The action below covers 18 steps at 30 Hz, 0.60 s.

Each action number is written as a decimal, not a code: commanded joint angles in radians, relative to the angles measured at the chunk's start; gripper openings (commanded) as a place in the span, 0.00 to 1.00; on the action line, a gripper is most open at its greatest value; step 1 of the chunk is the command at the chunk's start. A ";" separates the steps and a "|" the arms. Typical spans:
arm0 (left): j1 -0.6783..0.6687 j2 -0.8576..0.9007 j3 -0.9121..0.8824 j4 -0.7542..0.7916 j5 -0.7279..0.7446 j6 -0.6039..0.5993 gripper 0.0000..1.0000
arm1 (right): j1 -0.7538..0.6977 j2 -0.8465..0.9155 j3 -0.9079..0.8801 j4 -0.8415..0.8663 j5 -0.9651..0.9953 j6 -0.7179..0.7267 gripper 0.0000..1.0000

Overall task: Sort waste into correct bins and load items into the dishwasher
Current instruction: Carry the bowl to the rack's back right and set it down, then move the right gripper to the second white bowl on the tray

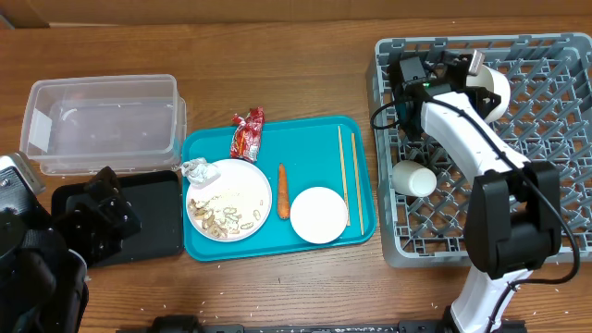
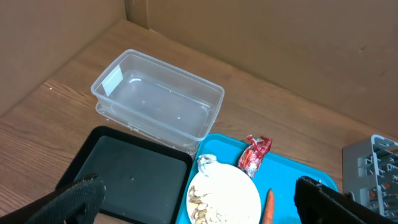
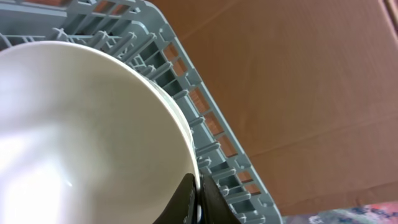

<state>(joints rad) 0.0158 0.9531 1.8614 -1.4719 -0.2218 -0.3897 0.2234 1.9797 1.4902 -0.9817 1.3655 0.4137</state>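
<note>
My right gripper [image 3: 198, 198] is shut on the rim of a cream bowl [image 3: 81, 130] over the grey dish rack [image 1: 555, 148]; in the overhead view the bowl [image 1: 492, 88] sits at the rack's back. A white cup [image 1: 413, 178] lies in the rack. The teal tray [image 1: 361, 148] holds a plate with food scraps [image 1: 228, 199], a crumpled tissue [image 1: 196, 168], a red wrapper [image 1: 247, 132], a carrot [image 1: 283, 191], chopsticks [image 1: 349, 176] and a white bowl [image 1: 319, 215]. My left gripper [image 2: 199, 202] is open and empty, hovering above the black bin.
A clear plastic bin [image 1: 102, 122] stands at the back left, with a black bin [image 1: 153, 217] in front of it. Cardboard walls close the far side. The left arm's body [image 1: 28, 268] fills the front left corner.
</note>
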 commanded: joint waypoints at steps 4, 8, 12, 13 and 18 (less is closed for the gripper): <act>0.010 0.001 0.008 0.002 -0.021 0.008 1.00 | 0.035 0.028 0.003 0.039 0.090 -0.070 0.04; 0.010 0.001 0.008 0.002 -0.021 0.008 1.00 | 0.043 0.028 0.003 0.102 0.142 -0.156 0.04; 0.010 0.001 0.008 0.002 -0.021 0.008 1.00 | 0.043 0.028 0.003 0.102 0.142 -0.156 0.04; 0.010 0.001 0.008 0.002 -0.021 0.008 1.00 | 0.043 0.028 0.003 0.102 0.142 -0.156 0.04; 0.000 0.001 0.008 0.002 -0.021 0.008 1.00 | 0.026 0.028 0.003 0.102 0.178 -0.160 0.04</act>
<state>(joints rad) 0.0154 0.9531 1.8614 -1.4731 -0.2218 -0.3897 0.2646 1.9987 1.4902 -0.8833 1.4902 0.2611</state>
